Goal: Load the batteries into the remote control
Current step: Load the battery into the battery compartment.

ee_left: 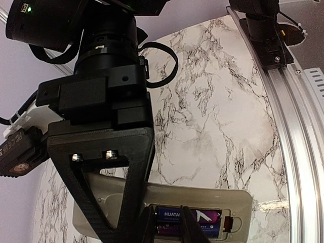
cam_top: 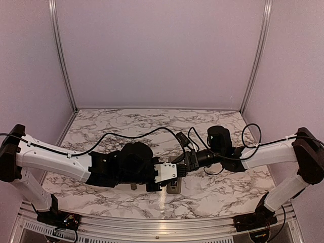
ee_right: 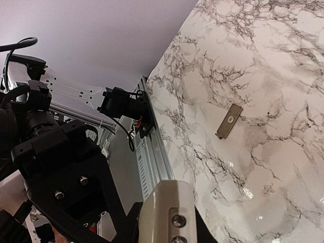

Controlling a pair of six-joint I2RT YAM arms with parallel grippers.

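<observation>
The remote control shows its tan-grey back in the left wrist view, its recess open with two purple-blue batteries lying in it. My left gripper has its jaws a little apart, tips down over the batteries. My right gripper is shut on one end of the remote; one of its black fingers crosses the remote's back in the left wrist view. In the top view both grippers meet at table centre: left, right, remote.
A small tan-grey battery cover lies loose on the marble table. An aluminium rail runs along the near table edge, with the arm bases on it. Purple walls close in the back and sides.
</observation>
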